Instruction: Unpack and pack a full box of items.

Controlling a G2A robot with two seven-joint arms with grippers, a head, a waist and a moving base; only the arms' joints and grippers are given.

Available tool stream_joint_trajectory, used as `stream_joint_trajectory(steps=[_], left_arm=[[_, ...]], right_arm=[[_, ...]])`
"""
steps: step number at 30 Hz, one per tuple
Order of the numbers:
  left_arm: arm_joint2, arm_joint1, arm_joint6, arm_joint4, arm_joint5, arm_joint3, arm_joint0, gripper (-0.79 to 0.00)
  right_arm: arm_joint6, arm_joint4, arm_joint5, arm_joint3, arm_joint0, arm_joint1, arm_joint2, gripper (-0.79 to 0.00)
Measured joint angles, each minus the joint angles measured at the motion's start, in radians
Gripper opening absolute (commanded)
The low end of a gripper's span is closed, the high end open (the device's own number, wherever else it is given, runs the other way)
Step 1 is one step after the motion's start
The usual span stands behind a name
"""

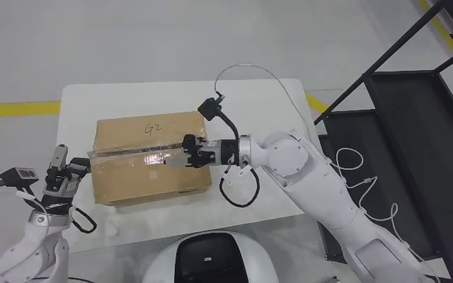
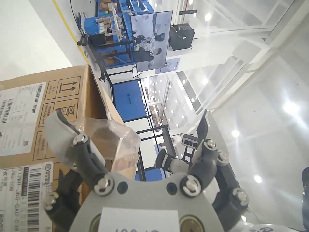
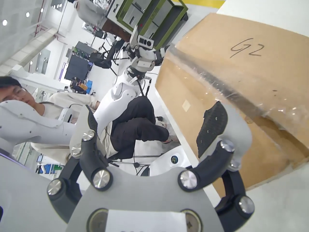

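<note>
Left gripper [image 2: 131, 131]: fingers spread wide, nothing clamped, parked at the left end of the box [image 1: 145, 177], near the front-left table corner. One finger [image 2: 60, 126] close against that end face; can't tell if touching. Just beside it, a loose curl of clear tape [image 2: 120, 143] lifted off the box edge.

Right gripper [image 3: 150, 124]: also spread, empty, hovering over the box top toward its right end. One pad [image 3: 212, 126] just by the taped seam.

Box: plain brown cardboard, closed, flaps down. Sitting about mid-table [image 1: 283, 106], long side running left to right. Glossy clear tape strip [image 1: 131, 152] lengthwise along the centre seam, wrinkled, catching glare. Handwritten marker scrawl [image 1: 153, 129] on the far half of the top. White barcode labels [image 2: 19, 121] and printed handling symbols on the left end face.

Beyond the table: grey floor, yellow floor line [image 1: 28, 108] at far left. Dark metal steps [image 1: 396, 141] off to the right.
</note>
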Motion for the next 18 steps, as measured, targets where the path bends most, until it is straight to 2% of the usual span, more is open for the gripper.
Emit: stream_joint_trajectory(steps=[9, 18], left_arm=[[-0.018, -0.001, 0.012, -0.004, -0.002, 0.009, 0.001, 0.0], [-0.022, -0.003, 0.014, -0.006, -0.003, 0.005, 0.002, 0.0]], right_arm=[[-0.029, -0.103, 0.144, 0.043, 0.023, 0.004, 0.032, 0.0], [-0.033, -0.057, 0.14, 0.161, 0.079, -0.014, -0.009, 0.0]])
